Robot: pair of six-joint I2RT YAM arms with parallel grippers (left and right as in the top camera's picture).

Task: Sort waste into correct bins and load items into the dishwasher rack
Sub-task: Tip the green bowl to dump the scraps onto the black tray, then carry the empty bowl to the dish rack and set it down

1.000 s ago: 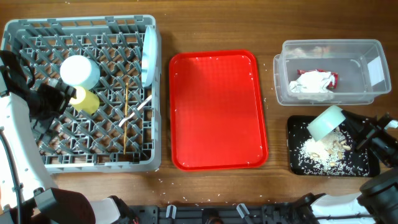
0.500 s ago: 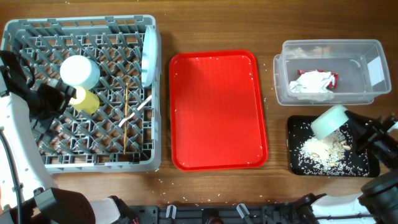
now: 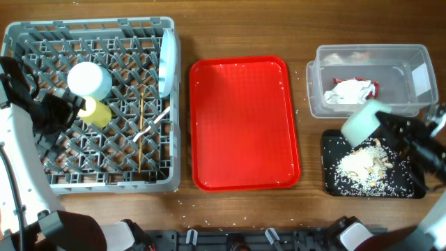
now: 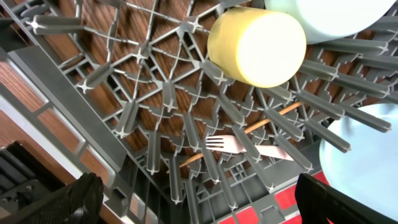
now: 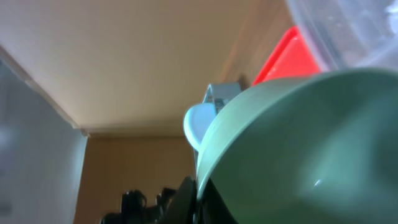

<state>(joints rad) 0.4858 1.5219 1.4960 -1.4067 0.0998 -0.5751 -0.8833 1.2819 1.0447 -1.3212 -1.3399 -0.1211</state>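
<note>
Pinches the rim of a pale blue bowl [image 3: 362, 124] in the right gripper [image 3: 385, 127], clamped on it, tilted and raised over the far left corner of the black tray [image 3: 408, 188]. Fills the right wrist view with that bowl and hides the fingers almost wholly. Shows rice crumbs [image 3: 359, 167] heaped in the tray beneath, with the white napkin [image 3: 350, 92] and red wrapper [image 3: 374, 86] lying in the clear tub [image 3: 322, 70] just beyond. Looks like the close of the scraping step: waste sorted, bowl probably emptied, though cannot tell from its hidden inside. Holds the left gripper [image 4: 199, 186] spread wide and empty over the dishwasher rack [image 3: 104, 183] at the left, near the yellow cup [image 3: 96, 111] and the other bowl [image 3: 89, 80], which sits mouth down. Shows the plate [image 3: 167, 63] on edge by the rack's right wall, the fork [image 3: 155, 122] and chopsticks [image 3: 141, 132] lying on the grid. Leaves only the held bowl outside the rack. Calls next for carrying it left across the red tray [image 3: 244, 122], turning it mouth down, and lowering it onto free pegs without knocking cup or plate.
</note>
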